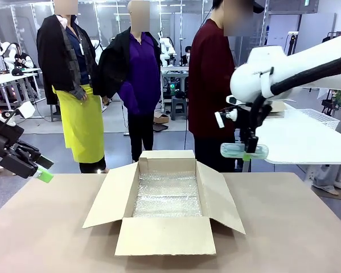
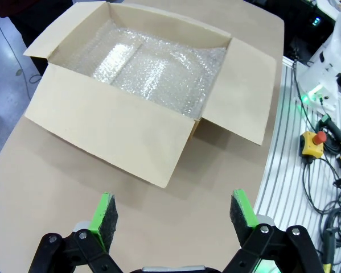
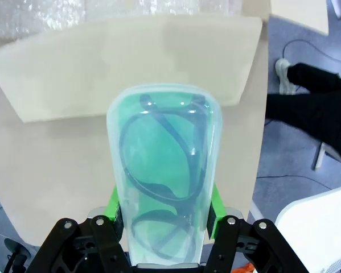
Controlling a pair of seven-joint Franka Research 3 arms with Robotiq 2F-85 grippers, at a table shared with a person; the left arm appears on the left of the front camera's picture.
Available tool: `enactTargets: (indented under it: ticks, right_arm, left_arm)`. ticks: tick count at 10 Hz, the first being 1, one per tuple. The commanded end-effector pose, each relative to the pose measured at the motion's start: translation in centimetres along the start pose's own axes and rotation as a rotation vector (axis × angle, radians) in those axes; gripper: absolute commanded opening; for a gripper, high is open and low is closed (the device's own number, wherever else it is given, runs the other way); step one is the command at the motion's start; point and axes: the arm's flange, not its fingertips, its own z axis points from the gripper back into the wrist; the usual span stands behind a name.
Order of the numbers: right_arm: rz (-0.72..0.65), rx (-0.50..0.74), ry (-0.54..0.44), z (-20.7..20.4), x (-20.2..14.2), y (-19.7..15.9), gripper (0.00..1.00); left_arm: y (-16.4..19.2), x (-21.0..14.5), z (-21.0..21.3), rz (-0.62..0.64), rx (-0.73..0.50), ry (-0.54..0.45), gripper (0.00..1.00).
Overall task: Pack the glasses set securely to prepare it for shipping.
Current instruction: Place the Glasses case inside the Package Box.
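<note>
Right gripper (image 1: 247,154): pinching the mint case, one green pad on each long side. It hangs in the air from the white arm that comes in from the right.
Mint case (image 3: 164,170): held clear of the table, lying level with its long side across the room. It sits to the right of the box and higher than the box's rim, touching nothing but the pads.
Glasses (image 3: 159,187): a dark frame, plain to see through the translucent green shell. One lens ring is near the pads and the other is toward the free end.
Past the case, from the wrist: one flap (image 3: 130,62) of the box lies past the free end, with a strip of bubble wrap showing above it.
Left gripper (image 2: 175,215): jaws spread wide with nothing between them. It is high over the left part of the table, well apart from the box.
Box (image 1: 164,196): brown cardboard in the middle of the table, with all four flaps folded outward and the mouth open upward.
Bubble wrap (image 2: 159,68): lines the floor of the box, shiny and crinkled, with nothing lying on it.
Table (image 1: 295,227): brown top, bare around the box.
Person (image 1: 210,85): in a dark red top, standing at the far side just behind the box. I can't make out the hands from here.
</note>
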Motion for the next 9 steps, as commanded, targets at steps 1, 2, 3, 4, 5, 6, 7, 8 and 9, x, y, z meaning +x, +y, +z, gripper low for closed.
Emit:
enactTargets:
  ticks: [1, 2, 3, 4, 5, 6, 7, 8, 9]
  right_arm:
    - [-0.033, -0.026, 0.012, 0.2, 4.1, -1.4, 0.0]
    - [-0.014, -0.027, 0.004, 0.3, 7.6, -1.3, 0.0]
    - [0.002, -0.027, 0.009, 0.1, 10.8, -1.4, 0.0]
    - [0.034, -0.023, 0.003, -0.3, 13.9, -1.2, 0.0]
    - [0.037, -0.029, -0.006, -1.0, 16.8, -1.2, 0.0]
    - [0.045, -0.046, 0.005, -2.2, 19.6, -1.2, 0.0]
    - [0.063, -0.056, 0.002, -3.5, 21.4, -1.3, 0.0]
    - [0.053, -0.052, -0.027, -4.7, 22.5, -1.7, 0.0]
    - [0.035, -0.03, -0.061, -5.9, 23.4, -2.1, 0.0]
  left_arm:
    - [0.1, 0.0, 0.2, -0.02, -0.017, -0.018, 1.0]
    - [0.1, 0.0, 0.2, -0.02, -0.017, -0.018, 1.0]
    - [0.1, 0.0, 0.2, -0.02, -0.017, -0.018, 1.0]
    - [0.1, 0.0, 0.2, -0.02, -0.017, -0.018, 1.0]
    - [0.1, 0.0, 0.2, -0.02, -0.017, -0.018, 1.0]
    - [0.1, 0.0, 0.2, -0.02, -0.017, -0.018, 1.0]
    - [0.1, 0.0, 0.2, -0.02, -0.017, -0.018, 1.0]
    - [0.1, 0.0, 0.2, -0.02, -0.017, -0.018, 1.0]
    - [0.1, 0.0, 0.2, -0.02, -0.017, -0.018, 1.0]
